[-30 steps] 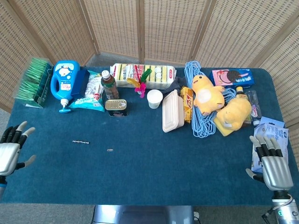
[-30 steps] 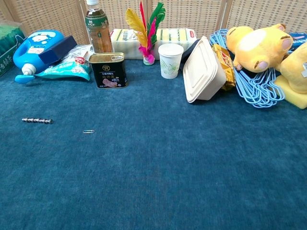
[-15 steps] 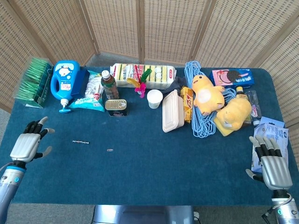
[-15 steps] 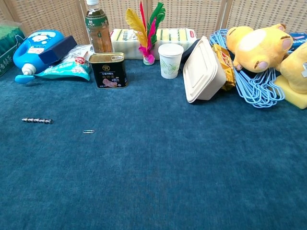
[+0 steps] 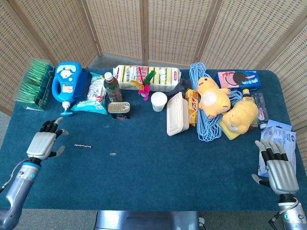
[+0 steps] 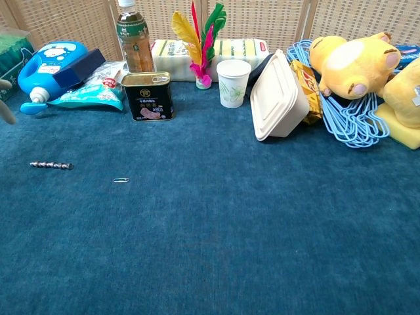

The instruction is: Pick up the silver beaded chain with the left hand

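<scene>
The silver beaded chain lies flat on the blue bench, its long axis left-to-right, just to the right of the empty, spread left hand, while the right hand, also spread, sits far across.

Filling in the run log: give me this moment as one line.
left hand: open, short of silver beaded chain | chain: flat on table | right hand: open, idle
</scene>
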Robot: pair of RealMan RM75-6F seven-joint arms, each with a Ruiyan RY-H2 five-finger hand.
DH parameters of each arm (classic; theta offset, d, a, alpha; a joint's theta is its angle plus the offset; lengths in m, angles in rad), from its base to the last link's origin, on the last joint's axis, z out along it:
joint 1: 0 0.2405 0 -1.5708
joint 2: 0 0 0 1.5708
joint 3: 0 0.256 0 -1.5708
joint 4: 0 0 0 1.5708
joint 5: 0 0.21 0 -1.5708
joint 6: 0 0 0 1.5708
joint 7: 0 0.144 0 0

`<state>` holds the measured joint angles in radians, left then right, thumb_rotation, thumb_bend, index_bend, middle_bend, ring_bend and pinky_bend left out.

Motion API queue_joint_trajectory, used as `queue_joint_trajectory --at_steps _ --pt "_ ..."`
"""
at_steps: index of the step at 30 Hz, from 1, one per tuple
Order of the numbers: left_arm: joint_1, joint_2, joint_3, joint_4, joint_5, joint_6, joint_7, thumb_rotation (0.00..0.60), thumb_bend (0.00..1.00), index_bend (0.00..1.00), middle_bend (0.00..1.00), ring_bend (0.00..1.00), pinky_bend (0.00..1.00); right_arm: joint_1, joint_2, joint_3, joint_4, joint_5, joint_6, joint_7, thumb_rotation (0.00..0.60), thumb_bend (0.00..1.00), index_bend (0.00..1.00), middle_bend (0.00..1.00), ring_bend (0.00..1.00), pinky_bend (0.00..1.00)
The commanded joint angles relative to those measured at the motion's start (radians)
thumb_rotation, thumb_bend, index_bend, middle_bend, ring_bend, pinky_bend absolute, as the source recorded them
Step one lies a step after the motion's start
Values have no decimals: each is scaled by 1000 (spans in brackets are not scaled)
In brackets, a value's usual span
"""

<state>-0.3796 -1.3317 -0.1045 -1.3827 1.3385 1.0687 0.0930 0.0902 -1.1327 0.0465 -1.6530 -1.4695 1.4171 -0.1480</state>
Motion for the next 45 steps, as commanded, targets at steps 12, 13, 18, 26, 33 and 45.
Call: queue_joint_trajectory --at_steps 12,13,18,26,33,45 --pt "-20 -109 25 102 2 -4 43 600 622 373 0 0 0 4 8 -1 -6 13 -16 9 600 0 0 0 0 0" --pt "-21 -114 27 105 1 -5 47 600 622 381 0 0 0 4 9 -1 -7 13 -17 9 600 0 0 0 0 0" --pt "-25 -134 25 113 -8 -2 64 600 623 391 0 0 0 5 12 -1 -8 17 -19 15 600 0 0 0 0 0" --pt "-43 -164 10 131 -42 -20 97 600 628 420 0 0 0 5 15 -1 -9 17 -20 22 600 0 0 0 0 0" --pt "-52 -180 -1 144 -61 -21 116 600 634 447 0 0 0 7 15 1 -6 20 -21 29 600 0 0 0 0 0" --pt "-49 -201 13 161 -60 -1 148 600 640 459 0 0 0 7 16 2 -4 20 -19 31 600 0 0 0 0 0"
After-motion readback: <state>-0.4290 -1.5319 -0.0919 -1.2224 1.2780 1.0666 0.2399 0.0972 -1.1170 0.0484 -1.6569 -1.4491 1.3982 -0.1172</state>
